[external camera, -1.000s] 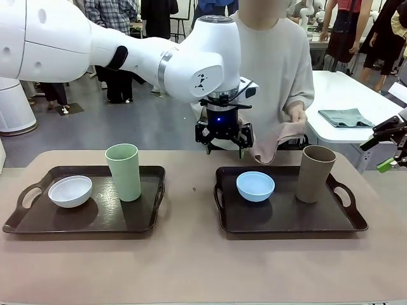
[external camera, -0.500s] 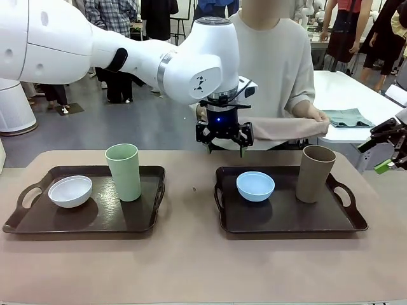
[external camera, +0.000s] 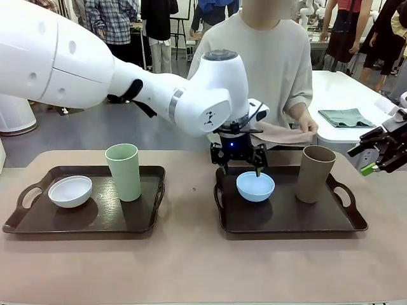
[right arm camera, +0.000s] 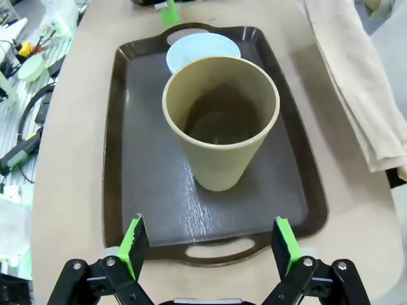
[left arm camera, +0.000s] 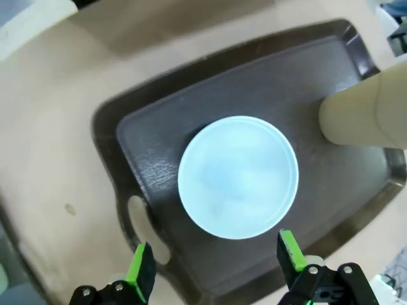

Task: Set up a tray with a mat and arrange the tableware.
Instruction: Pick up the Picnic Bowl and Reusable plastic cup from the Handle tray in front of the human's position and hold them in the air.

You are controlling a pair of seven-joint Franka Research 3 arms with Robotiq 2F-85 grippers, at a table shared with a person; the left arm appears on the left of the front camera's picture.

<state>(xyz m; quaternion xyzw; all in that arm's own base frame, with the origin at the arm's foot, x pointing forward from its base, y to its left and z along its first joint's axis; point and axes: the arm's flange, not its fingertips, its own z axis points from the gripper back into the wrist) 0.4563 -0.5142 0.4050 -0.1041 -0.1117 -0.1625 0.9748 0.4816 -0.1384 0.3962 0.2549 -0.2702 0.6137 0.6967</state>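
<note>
Two dark brown trays lie side by side on the table. The left tray (external camera: 146, 216) carries a white bowl (external camera: 70, 190) and a pale green tumbler (external camera: 123, 171). On the right tray (external camera: 286, 219) are a light blue bowl (external camera: 255, 186) and a tan tumbler (external camera: 316, 173). My left gripper (external camera: 241, 169) hangs open just above the blue bowl's (left arm camera: 238, 176) far rim, its fingers straddling nothing. My right gripper (external camera: 361, 160) stands open off the table's right edge, facing the tan tumbler (right arm camera: 220, 127). The person holds a beige mat (external camera: 283, 133) at the far side.
A folded grey-green cloth (external camera: 345, 117) lies on a white table behind the person. The beige mat (right arm camera: 350, 76) hangs past the right tray's far edge. Bare tabletop (external camera: 191, 267) runs along the near side and between the trays.
My left arm has come down and to the right, from above the far table edge to over the blue bowl. The person's hand drew the beige mat back. My right gripper edged inward.
</note>
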